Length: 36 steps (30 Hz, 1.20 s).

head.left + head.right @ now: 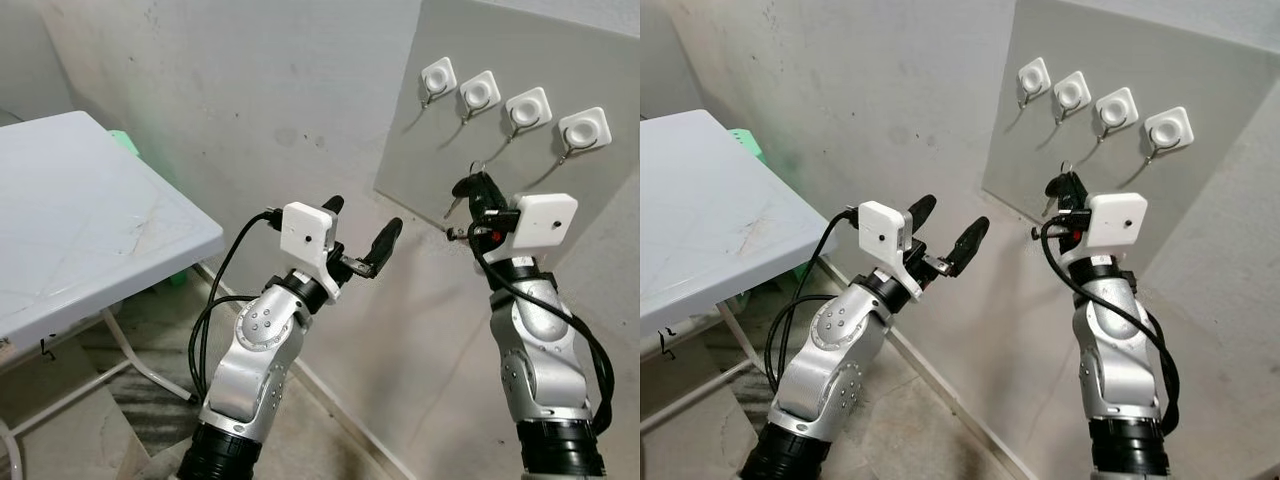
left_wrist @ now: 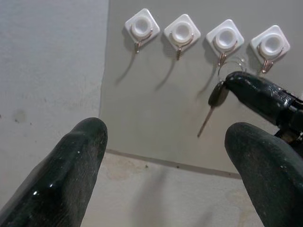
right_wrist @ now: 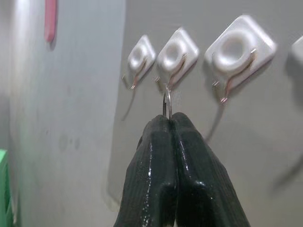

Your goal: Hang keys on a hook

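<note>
Keys [image 1: 468, 190] hang pinched in the closed right gripper [image 1: 482, 186], just below the four hooks [image 1: 482, 93]; left gripper [image 1: 362, 227] gapes empty, well apart, beside the counter's edge [image 1: 205, 243].

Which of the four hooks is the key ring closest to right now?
The third hook from the left. The right gripper holds the key ring just below it; the other three hooks are farther off to either side.
</note>
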Tool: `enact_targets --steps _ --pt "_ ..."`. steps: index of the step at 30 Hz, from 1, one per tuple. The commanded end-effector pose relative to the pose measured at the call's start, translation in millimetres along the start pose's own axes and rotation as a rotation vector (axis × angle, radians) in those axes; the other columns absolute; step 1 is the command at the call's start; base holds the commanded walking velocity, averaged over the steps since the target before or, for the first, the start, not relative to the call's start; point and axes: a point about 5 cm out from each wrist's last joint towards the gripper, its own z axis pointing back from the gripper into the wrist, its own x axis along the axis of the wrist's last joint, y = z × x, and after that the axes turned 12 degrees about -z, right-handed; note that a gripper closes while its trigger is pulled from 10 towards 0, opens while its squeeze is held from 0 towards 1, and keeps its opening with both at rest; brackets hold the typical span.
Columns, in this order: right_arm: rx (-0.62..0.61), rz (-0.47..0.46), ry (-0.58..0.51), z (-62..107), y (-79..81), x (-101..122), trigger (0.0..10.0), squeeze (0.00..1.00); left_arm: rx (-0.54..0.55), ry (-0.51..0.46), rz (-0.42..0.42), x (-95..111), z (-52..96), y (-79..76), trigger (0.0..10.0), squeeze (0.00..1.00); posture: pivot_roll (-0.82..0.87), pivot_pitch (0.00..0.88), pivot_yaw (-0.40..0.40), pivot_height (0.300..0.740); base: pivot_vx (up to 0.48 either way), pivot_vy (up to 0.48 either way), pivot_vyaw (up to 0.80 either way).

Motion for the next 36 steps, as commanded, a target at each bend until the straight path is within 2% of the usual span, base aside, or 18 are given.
enact_targets --steps 1,8,13,19,30,36 --pt "-0.028 -0.002 -0.032 -3.0 -7.0 6.7 10.0 0.00 -0.038 -0.025 -0.011 8.8 -3.2 -3.2 10.0 0.00 -0.01 0.043 -0.042 0.740 0.000 0.000 0.00" --pt "-0.106 -0.028 -0.067 2.5 -21.3 11.6 10.0 0.00 -0.066 -0.036 -0.018 14.3 -5.6 -2.8 10.0 0.00 -0.02 0.051 -0.029 0.740 0.000 0.000 0.00" --pt "-0.113 -0.027 -0.076 7.4 -22.7 13.0 10.0 0.00 -0.073 -0.036 -0.016 15.4 -6.8 -2.5 10.0 0.00 -0.03 0.055 -0.024 0.740 0.000 0.000 0.00" --pt "-0.108 -0.070 -0.114 12.1 -20.8 18.5 10.0 0.00 -0.083 -0.037 -0.015 16.2 -8.0 -2.0 10.0 0.00 -0.03 0.061 -0.017 0.740 0.000 0.000 0.00" --pt "-0.094 -0.087 -0.175 5.8 -19.5 34.9 10.0 0.00 -0.087 -0.032 -0.008 15.5 -8.2 -2.0 10.0 0.00 -0.04 0.064 -0.014 0.740 0.000 0.000 0.00" --pt "-0.131 -0.149 -0.184 1.0 -25.2 38.2 10.0 0.00 -0.079 -0.032 0.000 16.2 -8.1 -1.9 10.0 0.00 -0.03 0.064 -0.017 0.740 0.000 0.000 0.00"
